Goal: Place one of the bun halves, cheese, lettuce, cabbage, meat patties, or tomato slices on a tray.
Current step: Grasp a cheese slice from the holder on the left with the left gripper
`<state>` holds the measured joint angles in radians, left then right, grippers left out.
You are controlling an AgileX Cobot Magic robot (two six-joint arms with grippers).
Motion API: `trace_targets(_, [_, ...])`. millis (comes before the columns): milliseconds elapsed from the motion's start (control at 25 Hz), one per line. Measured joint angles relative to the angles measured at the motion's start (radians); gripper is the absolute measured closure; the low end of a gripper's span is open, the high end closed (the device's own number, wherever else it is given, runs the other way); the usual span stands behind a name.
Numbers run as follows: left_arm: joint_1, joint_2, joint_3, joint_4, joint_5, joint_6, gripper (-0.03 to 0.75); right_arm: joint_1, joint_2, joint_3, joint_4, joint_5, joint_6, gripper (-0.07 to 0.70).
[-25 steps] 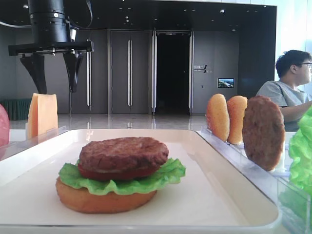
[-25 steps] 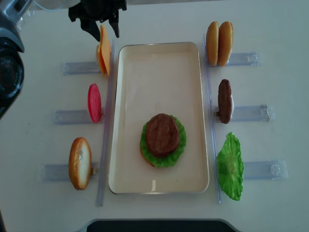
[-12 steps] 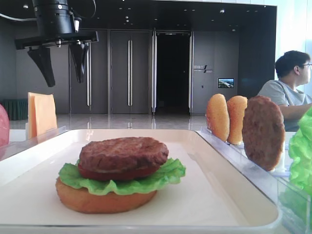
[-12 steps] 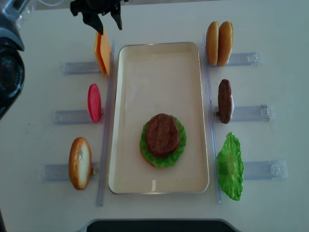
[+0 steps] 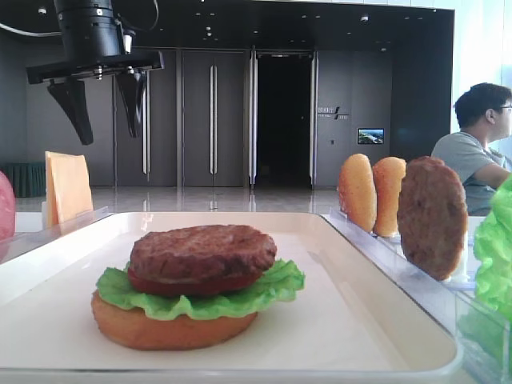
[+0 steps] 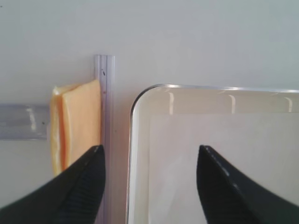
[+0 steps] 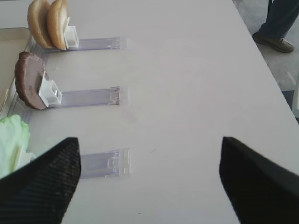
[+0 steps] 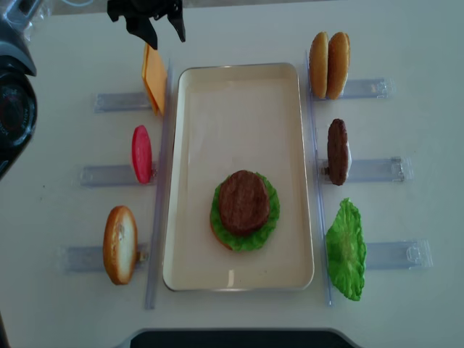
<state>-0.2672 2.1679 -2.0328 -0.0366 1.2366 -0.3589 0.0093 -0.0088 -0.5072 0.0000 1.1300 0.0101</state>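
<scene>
The left pincer (image 8: 154, 25) has risen off the cheese (image 8: 153, 78) with jaws wide and empty; cheese remains racked by the tray (image 8: 239, 80)'s far-left corner, ungrasped.

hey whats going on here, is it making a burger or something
Yes, a burger is being stacked on the tray: a bun half, lettuce, a tomato slice and a meat patty are already piled up. The left gripper hangs open above the cheese, which stands in its holder beside the tray; it holds nothing. The right gripper is open too, over bare table off to the right.
</scene>
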Motion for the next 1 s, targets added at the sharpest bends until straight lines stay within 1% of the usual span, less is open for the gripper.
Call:
trace_targets(720, [0.012, -0.002, 0.001, 0.063, 0.000, 0.003, 0.244, 0.000, 0.000, 0.000, 0.000, 0.000, 0.000, 0.055])
trace_targets(1000, [0.028, -0.006, 0.023, 0.046, 0.001, 0.011, 0.244, 0.000, 0.000, 0.000, 0.000, 0.000, 0.000, 0.055])
